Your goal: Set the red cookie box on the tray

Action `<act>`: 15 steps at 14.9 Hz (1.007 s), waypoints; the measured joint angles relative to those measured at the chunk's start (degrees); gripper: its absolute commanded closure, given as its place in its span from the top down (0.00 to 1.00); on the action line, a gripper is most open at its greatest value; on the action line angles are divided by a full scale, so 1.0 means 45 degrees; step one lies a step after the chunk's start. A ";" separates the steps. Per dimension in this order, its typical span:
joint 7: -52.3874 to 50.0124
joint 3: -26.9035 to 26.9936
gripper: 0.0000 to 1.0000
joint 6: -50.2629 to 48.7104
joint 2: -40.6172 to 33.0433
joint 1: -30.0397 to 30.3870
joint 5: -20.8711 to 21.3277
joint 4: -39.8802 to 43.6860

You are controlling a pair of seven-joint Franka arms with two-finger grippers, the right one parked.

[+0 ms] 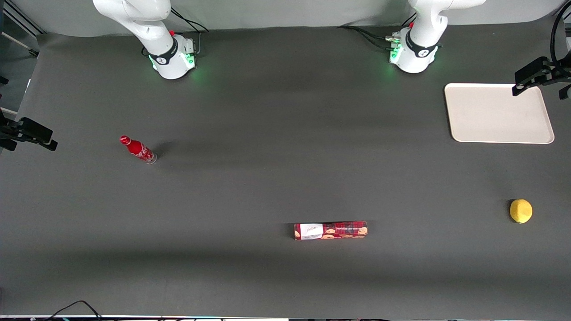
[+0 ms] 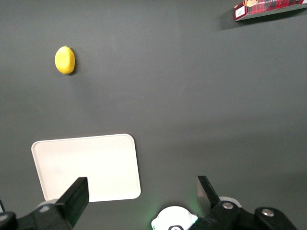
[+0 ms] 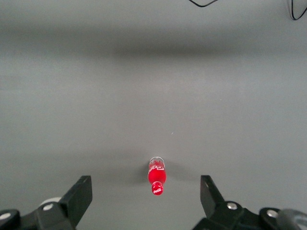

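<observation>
Only one end of the red cookie box (image 2: 269, 9) shows in the left wrist view; the front view shows it whole, flat on the table (image 1: 276, 187), nearer the front camera than the tray (image 1: 499, 133). The gripper (image 2: 141, 194) hangs high above the tray's edge, fingers (image 2: 76, 194) spread wide, holding nothing. A lemon (image 1: 521, 211) sits toward the working arm's end, a red bottle (image 1: 138, 150) toward the parked arm's.
</observation>
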 measured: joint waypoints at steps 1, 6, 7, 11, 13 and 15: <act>0.0000 -0.0002 1.00 0.0000 0.0001 0.0000 0.0000 0.0000; -0.0012 -0.0002 1.00 -0.0037 0.0002 0.0000 0.0000 0.0056; -0.0065 0.0000 1.00 -0.0071 0.0003 0.0001 0.0002 0.0066; -0.2615 -0.0314 1.00 -0.0730 0.0004 -0.0008 -0.0047 0.0111; -0.5654 -0.1449 1.00 -0.1012 0.0023 -0.0034 -0.0080 0.0112; -0.9036 -0.2863 1.00 -0.1018 0.0155 -0.0079 -0.0201 0.0112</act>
